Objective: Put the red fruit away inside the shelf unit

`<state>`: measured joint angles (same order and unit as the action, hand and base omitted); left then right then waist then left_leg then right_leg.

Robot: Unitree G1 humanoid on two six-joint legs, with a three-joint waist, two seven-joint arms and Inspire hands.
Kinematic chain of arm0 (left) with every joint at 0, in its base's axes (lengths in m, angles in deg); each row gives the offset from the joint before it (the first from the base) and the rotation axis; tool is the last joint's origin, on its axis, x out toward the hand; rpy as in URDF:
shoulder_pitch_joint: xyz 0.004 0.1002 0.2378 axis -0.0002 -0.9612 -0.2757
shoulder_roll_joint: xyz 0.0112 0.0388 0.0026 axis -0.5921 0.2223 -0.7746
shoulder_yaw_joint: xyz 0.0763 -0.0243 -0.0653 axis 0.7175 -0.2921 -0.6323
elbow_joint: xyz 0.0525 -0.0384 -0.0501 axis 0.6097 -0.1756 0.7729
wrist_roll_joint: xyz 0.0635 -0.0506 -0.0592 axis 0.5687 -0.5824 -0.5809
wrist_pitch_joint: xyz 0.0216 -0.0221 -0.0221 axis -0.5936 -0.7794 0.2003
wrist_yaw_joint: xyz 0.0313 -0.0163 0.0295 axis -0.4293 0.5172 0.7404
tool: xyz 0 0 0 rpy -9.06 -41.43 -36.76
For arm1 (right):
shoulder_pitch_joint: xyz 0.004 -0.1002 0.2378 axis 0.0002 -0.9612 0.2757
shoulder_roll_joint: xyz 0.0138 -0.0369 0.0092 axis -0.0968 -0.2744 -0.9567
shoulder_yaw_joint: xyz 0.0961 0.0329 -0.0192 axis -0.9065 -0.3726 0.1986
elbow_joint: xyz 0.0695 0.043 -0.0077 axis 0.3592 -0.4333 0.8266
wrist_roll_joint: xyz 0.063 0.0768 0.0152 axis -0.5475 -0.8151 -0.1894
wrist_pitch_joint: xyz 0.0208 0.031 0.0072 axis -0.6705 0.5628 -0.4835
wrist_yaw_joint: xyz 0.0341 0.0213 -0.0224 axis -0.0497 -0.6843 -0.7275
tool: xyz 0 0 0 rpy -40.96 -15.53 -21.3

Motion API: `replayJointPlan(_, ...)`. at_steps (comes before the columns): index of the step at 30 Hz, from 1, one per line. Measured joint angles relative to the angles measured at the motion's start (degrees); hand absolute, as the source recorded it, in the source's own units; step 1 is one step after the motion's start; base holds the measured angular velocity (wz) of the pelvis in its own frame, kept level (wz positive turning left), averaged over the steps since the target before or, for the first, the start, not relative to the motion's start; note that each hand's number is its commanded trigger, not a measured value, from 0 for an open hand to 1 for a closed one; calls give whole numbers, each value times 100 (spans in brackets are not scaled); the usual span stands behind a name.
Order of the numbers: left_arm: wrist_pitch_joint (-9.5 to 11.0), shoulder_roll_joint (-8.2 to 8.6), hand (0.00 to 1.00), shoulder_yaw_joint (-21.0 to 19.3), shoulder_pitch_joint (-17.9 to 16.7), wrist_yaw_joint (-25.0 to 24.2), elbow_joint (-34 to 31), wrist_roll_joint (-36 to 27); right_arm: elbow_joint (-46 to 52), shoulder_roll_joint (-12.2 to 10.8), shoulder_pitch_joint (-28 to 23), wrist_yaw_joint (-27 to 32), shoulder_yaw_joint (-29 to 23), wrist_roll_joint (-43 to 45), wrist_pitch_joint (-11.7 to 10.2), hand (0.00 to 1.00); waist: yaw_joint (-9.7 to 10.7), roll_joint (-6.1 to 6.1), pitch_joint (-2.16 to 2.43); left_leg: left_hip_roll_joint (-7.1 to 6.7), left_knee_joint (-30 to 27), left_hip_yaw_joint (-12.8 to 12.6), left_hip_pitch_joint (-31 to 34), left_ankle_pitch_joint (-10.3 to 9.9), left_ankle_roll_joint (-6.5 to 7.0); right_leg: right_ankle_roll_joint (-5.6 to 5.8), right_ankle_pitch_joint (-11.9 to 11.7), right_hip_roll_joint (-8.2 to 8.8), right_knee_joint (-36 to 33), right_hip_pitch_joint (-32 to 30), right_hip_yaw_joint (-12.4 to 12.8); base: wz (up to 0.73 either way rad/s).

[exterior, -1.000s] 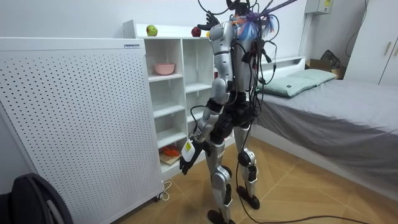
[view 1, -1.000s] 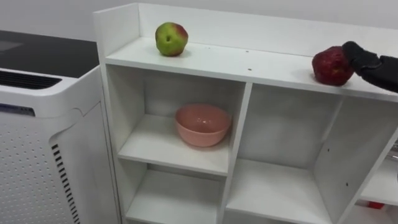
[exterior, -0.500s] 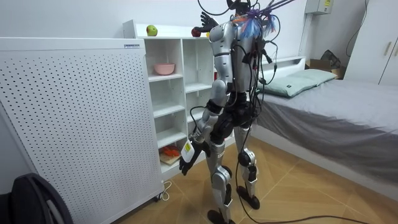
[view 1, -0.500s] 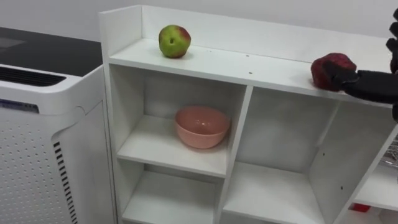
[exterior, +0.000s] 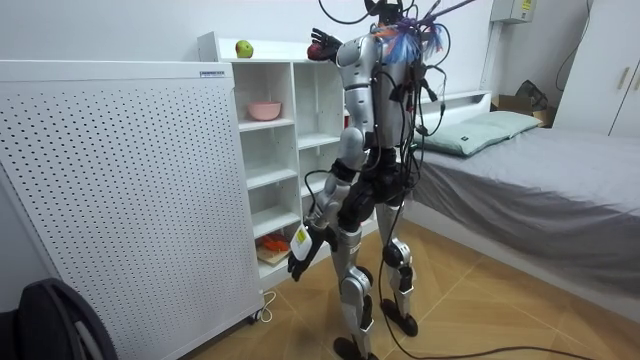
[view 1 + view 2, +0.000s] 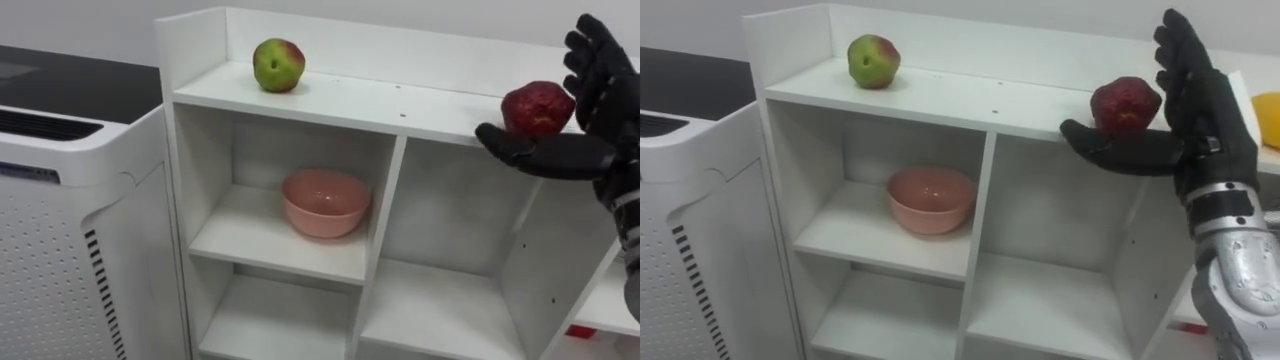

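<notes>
A dark red fruit (image 6: 538, 108) rests near the right end of the white closet's top shelf (image 6: 350, 100). My right hand (image 6: 590, 120) hovers open just right of it, fingers spread upward and thumb stretched out below and in front of the fruit, not gripping it. A green-and-red apple (image 6: 278, 64) sits at the left end of the same shelf. An orange-yellow fruit (image 6: 1268, 118) shows at the shelf's far right. In the room view I stand facing the closet (image 5: 290, 130), right arm raised to its top, left hand (image 5: 300, 255) hanging low by my leg.
A pink bowl (image 6: 325, 201) sits in the upper left compartment. A white perforated cabinet (image 6: 60, 220) with a dark top stands against the closet's left side. Something red (image 6: 578, 331) lies on a low right shelf. A bed (image 5: 520, 170) is to my right.
My right hand has come down to the red fruit, still open. The fruit stays on the top shelf.
</notes>
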<state>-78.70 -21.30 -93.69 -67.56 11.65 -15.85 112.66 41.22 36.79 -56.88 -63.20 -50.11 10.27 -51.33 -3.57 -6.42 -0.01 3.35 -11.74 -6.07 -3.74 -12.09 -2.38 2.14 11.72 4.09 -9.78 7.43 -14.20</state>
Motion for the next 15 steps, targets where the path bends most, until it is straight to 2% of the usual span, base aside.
replayJointPlan(15, -77, -34, 0, 1, -30, -62, 4, 0, -186, 49, 0, -213, -7, 70, 11, 100, 11, -30, 13, 1, 2, 14, -103, 0, 0, 0, 0, 0, -1, 144, -20, 0)
